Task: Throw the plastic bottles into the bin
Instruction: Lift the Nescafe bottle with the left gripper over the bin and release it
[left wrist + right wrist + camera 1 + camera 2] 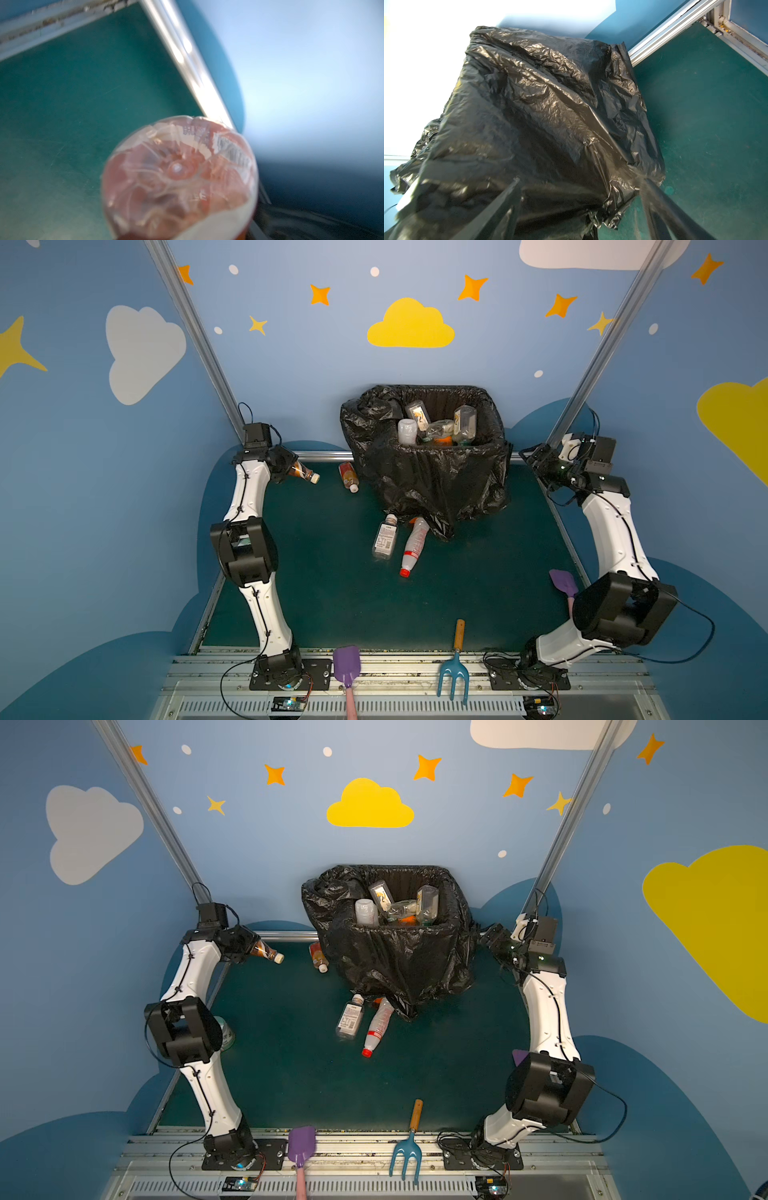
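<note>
My left tool grasps the orange-labelled bottle near its base, cap pointing ahead, ready for tipping into the bin; my right tool waits released, the bin just ahead

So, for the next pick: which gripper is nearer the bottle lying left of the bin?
Left. Left gripper, holding another bottle, hangs beside that bottle; right gripper sits across the bin.

- Large square bin lined with crinkled black plastic: mouth open above.
- Just before it lie a clear flat white-labelled bottle and a white red-capped bottle.
- Left of it, a small orange-labelled bottle narrows the gap.
- Farther before it, dark green mat lies bare.
</note>
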Available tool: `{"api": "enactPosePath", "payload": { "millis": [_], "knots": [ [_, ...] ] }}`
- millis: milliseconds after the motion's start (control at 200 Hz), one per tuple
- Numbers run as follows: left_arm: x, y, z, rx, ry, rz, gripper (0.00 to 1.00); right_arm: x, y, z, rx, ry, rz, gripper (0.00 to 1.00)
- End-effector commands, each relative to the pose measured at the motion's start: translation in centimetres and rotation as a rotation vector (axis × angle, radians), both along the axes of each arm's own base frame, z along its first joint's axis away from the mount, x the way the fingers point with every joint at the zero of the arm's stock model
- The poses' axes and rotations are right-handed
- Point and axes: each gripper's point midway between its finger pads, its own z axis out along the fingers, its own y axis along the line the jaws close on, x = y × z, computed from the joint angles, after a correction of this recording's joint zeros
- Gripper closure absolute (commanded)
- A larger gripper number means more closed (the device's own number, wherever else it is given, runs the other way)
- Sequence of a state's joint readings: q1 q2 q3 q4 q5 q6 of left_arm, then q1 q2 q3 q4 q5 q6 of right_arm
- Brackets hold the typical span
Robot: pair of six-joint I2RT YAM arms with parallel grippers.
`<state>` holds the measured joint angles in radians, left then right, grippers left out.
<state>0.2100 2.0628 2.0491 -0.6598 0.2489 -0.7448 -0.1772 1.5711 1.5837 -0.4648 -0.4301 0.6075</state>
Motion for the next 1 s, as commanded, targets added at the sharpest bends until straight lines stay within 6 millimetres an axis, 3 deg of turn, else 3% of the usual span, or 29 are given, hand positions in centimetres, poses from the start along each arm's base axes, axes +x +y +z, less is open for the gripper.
{"api": "enactPosePath", "payload": {
  "millis": [0,155,255,380,491,626,726,751,801,811,901,996],
  "knots": [
    [-0.9,-0.1,7.7,0.062,-0.185,-0.023,0.40,-1.0,0.0,1.8,-0.011,-0.057,-0.013,0.12],
    [-3.4,-1.0,16.7,0.131,-0.430,-0.021,0.43,-2.1,0.1,2.0,-0.016,-0.063,-0.016,0.12],
    [-5.8,-2.6,22.2,0.185,-0.600,-0.044,0.46,-2.5,0.3,2.1,-0.015,-0.065,-0.016,0.12],
    [-8.2,-7.3,28.8,0.237,-0.802,-0.171,0.47,-2.8,0.5,2.4,-0.010,-0.072,-0.012,0.12],
    [-8.8,-13.0,32.7,0.287,-0.878,-0.345,0.47,-2.8,1.1,2.7,0.001,-0.077,0.002,0.12],
    [-7.2,-21.1,34.4,0.274,-0.939,-0.585,0.47,-2.8,2.2,2.9,0.006,-0.081,0.030,0.12],
    [-4.8,-26.9,32.9,0.219,-0.983,-0.717,0.45,-2.9,2.8,2.9,0.008,-0.073,0.044,0.12],
    [-4.0,-28.1,32.0,0.198,-0.987,-0.734,0.39,-2.9,2.9,2.9,0.008,-0.070,0.047,0.12],
    [-2.2,-30.1,30.0,0.149,-0.977,-0.746,0.03,-3.0,3.1,2.7,0.008,-0.063,0.053,0.12],
    [-2.0,-30.4,30.0,0.140,-0.982,-0.749,0.01,-3.0,3.0,2.7,0.008,-0.059,0.052,0.12],
    [-0.5,-34.2,27.7,0.119,-0.995,-0.780,0.00,-3.2,3.4,2.7,0.010,-0.048,0.066,0.12],
    [-1.8,-36.5,29.0,0.166,-1.067,-0.806,0.00,-3.6,3.7,3.1,0.011,-0.042,0.080,0.12]
  ]
}}
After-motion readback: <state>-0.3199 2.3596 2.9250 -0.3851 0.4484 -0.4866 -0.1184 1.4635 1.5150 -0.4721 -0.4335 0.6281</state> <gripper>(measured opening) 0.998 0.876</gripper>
